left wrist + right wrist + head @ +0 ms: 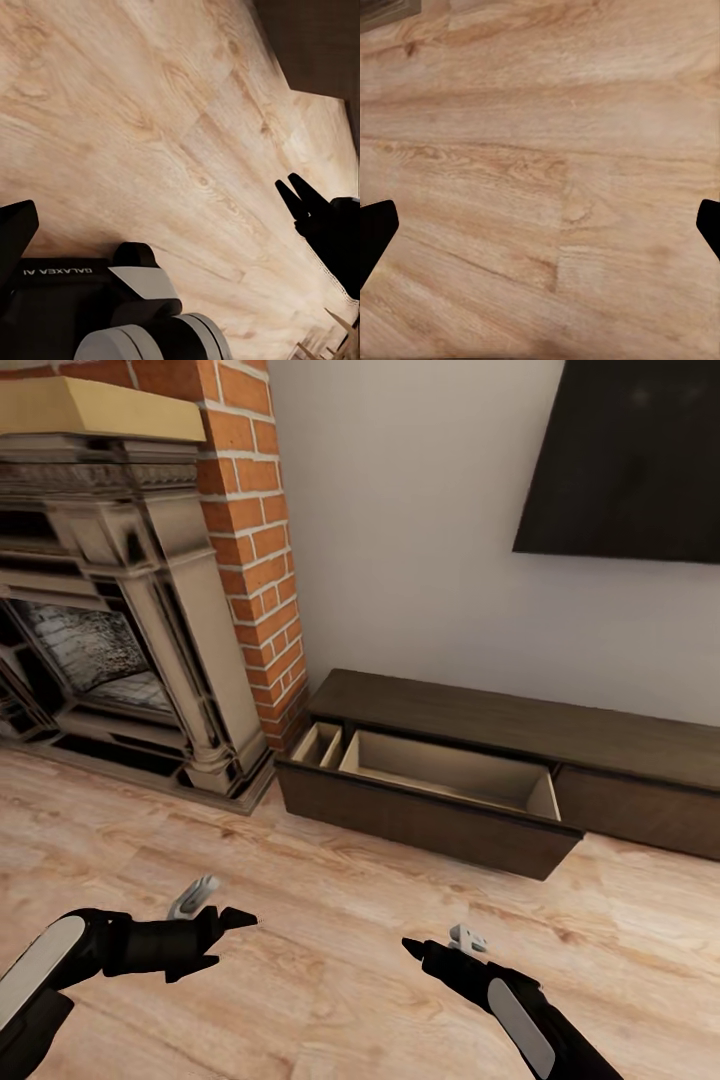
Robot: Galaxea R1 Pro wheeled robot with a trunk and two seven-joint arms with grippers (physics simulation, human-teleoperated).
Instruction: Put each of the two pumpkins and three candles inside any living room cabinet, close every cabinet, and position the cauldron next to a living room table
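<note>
Cabinet (440, 790) beside the fireplace (120, 640), its drawer pulled out and bare inside; left gripper (215, 935) and right gripper (415, 950) hover over floor before it, fingers apart, holding nothing; likely between loads, next fetching a pumpkin or candle.

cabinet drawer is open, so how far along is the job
Done: the cabinet has its left drawer pulled out, and the part of its pale inside that shows holds nothing. In hand: nothing; the left end effector and right end effector hover over the wood floor, and the right wrist view shows its fingers spread. Left: pumpkins, candles, closing the drawer, the cauldron.
</note>
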